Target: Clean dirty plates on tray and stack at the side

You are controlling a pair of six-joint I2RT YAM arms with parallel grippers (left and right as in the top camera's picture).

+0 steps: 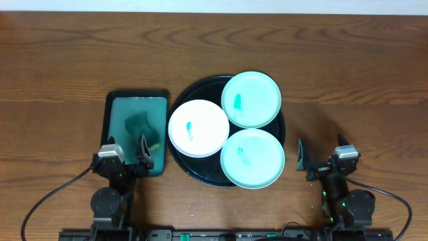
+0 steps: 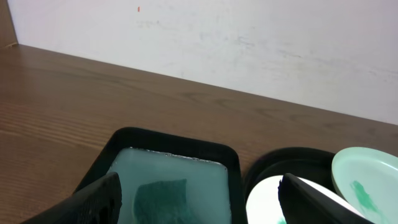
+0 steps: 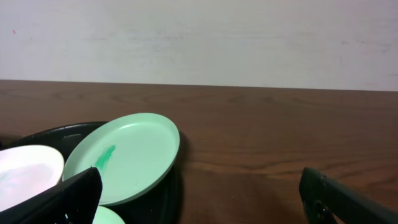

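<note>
Three smeared plates (image 1: 198, 128) lay on the round tray (image 1: 194, 171), between my two arms

My left gripper (image 1: 127, 148) was spread wide over the near end of the rectangular tray (image 1: 111, 114), with the green sponge (image 1: 139, 126) straight ahead, seemingly in shallow water. My right gripper (image 1: 323, 152) was spread too and empty, over the wooden bench (image 1: 67, 67) just right of the glossy black tray. The near mint plate (image 1: 253, 158), smooth and round, lay closest to it, to its left
</note>
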